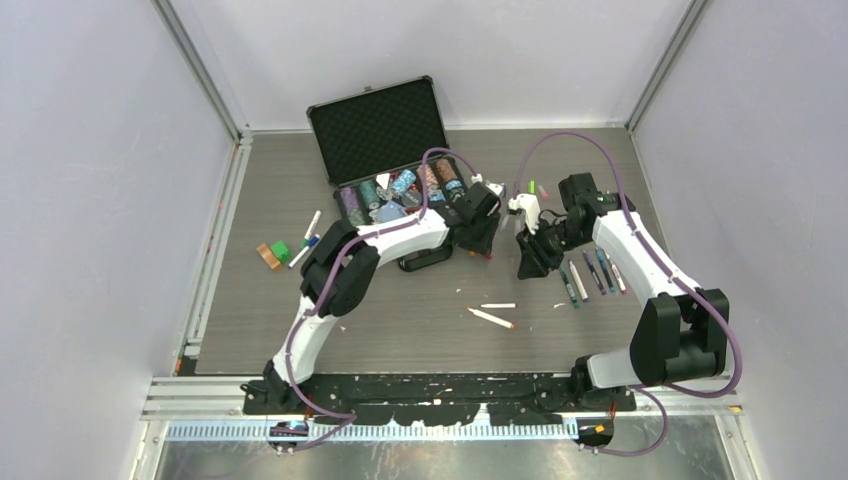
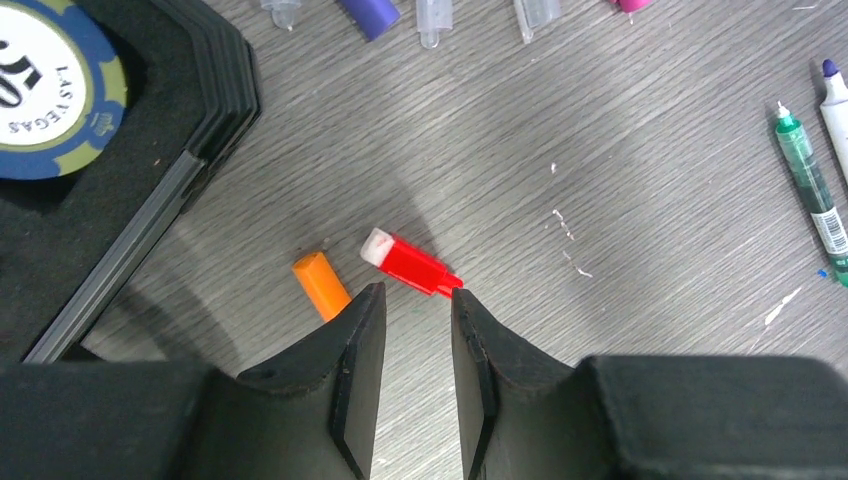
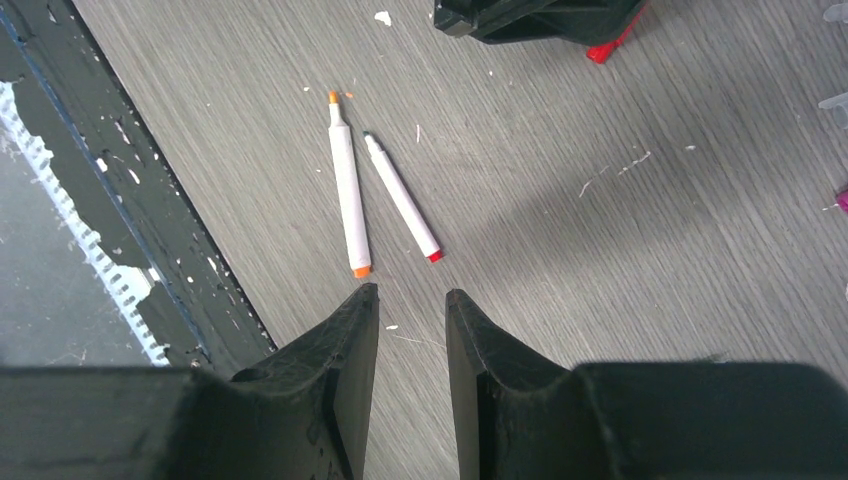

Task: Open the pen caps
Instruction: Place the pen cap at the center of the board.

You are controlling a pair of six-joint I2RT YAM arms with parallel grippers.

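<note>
Left claw (image 2: 415, 298) parted, empty; poker chip (image 2: 50, 100) reads "LAS VEGAS".

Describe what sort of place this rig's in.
Probably a lab robot workcell: plain white panel walls on aluminium framing, with a left arm and right arm bolted at a grey tabletop's near edge.

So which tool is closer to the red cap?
Left. The left tool has its tips right at the red cap. The right tool sits farther away, off to the cap's right.
</note>
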